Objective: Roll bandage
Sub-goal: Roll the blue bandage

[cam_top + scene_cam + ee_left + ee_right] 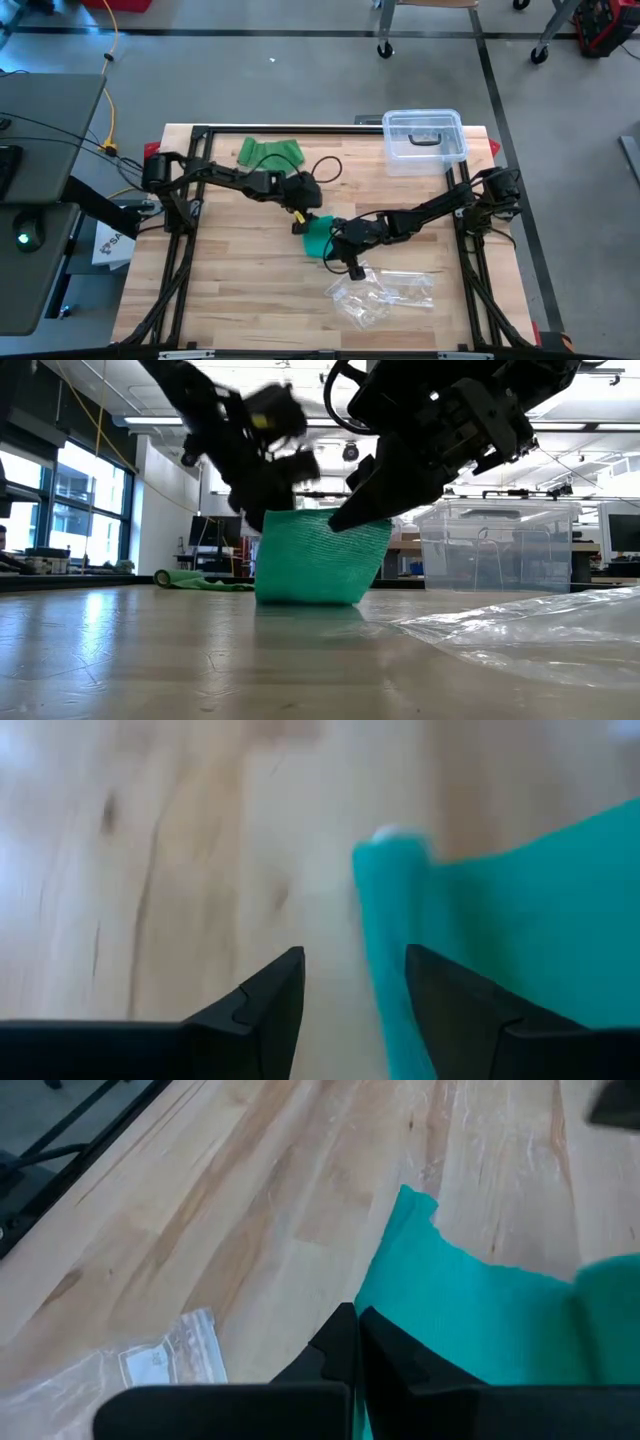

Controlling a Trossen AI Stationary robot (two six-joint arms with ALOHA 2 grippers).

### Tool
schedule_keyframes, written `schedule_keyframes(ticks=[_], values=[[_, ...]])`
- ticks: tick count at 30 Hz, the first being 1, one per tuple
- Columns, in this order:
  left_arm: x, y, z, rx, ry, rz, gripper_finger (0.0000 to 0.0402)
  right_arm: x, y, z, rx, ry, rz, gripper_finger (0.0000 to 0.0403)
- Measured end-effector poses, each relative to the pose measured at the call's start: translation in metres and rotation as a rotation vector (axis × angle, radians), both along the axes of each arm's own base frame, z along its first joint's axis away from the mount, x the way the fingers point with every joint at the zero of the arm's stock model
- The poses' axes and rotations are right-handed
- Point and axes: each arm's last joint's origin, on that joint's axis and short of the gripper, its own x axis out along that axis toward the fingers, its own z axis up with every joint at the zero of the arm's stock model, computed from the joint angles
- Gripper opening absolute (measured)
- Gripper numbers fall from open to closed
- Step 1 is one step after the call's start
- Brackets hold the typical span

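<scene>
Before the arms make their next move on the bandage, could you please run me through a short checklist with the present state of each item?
1. Right gripper shut on the teal bandage: ok.
2. Left gripper open at the bandage's edge, which is between its fingers: ok.
3. Bandage rolled up: not ok, it hangs as a loose sheet touching the table.
4. Plastic bag clear of the bandage: ok, lies beside it.
5. Green bandage and clear bin out of the way: ok.

Teal bandage [319, 236], mid-table, not rolled up
</scene>
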Motion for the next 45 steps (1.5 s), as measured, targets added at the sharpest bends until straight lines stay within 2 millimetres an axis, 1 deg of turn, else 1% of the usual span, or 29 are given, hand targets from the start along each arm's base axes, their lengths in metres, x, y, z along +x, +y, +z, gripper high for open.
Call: schedule_keyframes(ticks=[2,4,7,10,15,18,22,25,27,28,30,31,32,34,37,39,40,43,45], values=[[0.001,-0.006,0.010,0.055,-0.046,-0.008,0.0167,0.000,0.000,0.000,-0.001,0.001,0.001,0.0000],[0.000,-0.006,0.016,0.093,-0.064,0.000,0.0167,0.000,0.000,0.000,-0.002,0.003,0.001,0.0000],[-0.002,-0.004,0.020,0.096,-0.068,0.007,0.0167,-0.001,0.001,-0.001,-0.003,0.008,0.004,0.0000],[-0.002,-0.008,0.021,0.059,-0.072,-0.018,0.0167,-0.002,0.006,-0.001,-0.008,0.007,0.022,0.0000],[-0.003,-0.024,0.019,0.059,-0.042,-0.049,0.0167,-0.008,0.024,-0.003,-0.065,0.018,0.049,0.0000],[-0.003,-0.028,0.015,0.089,-0.020,0.011,0.0167,-0.012,0.029,-0.005,-0.088,0.042,0.048,0.0000],[-0.002,-0.021,0.004,0.131,0.022,0.168,0.0164,-0.013,0.029,-0.006,-0.092,0.061,0.046,0.0000],[0.001,-0.017,-0.008,0.052,0.043,0.235,0.0160,-0.013,0.027,-0.007,-0.097,0.062,0.036,0.0000],[0.002,-0.019,-0.018,-0.006,0.079,0.209,0.0156,-0.012,0.027,-0.007,-0.106,0.061,0.024,0.0000],[0.002,-0.023,-0.021,-0.034,0.091,0.159,0.0154,-0.012,0.027,-0.007,-0.110,0.059,0.019,0.0000],[0.005,-0.034,-0.020,-0.077,0.070,-0.005,0.0149,-0.012,0.026,-0.007,-0.114,0.061,0.015,0.0000],[0.007,-0.042,-0.017,-0.080,0.038,-0.082,0.0147,-0.012,0.026,-0.007,-0.114,0.062,0.015,0.0000],[0.008,-0.049,-0.012,-0.060,0.016,-0.121,0.0144,-0.012,0.026,-0.007,-0.114,0.061,0.015,0.0000],[0.009,-0.058,-0.003,0.044,-0.006,-0.119,0.0138,-0.013,0.026,-0.007,-0.115,0.065,0.015,0.0000],[0.009,-0.060,0.006,0.198,-0.034,-0.070,0.0132,-0.013,0.026,-0.007,-0.115,0.065,0.015,0.0000],[0.009,-0.060,0.007,0.199,-0.045,-0.066,0.0131,-0.013,0.026,-0.007,-0.116,0.068,0.015,0.0000],[0.010,-0.060,0.008,0.173,-0.048,-0.068,0.0130,-0.013,0.026,-0.007,-0.118,0.068,0.013,0.0000],[0.011,-0.059,0.001,0.092,-0.029,-0.064,0.0130,-0.013,0.027,-0.007,-0.121,0.064,0.018,0.0000],[0.011,-0.058,-0.006,0.069,-0.016,-0.063,0.0130,-0.014,0.031,-0.007,-0.128,0.055,0.030,0.0000]])
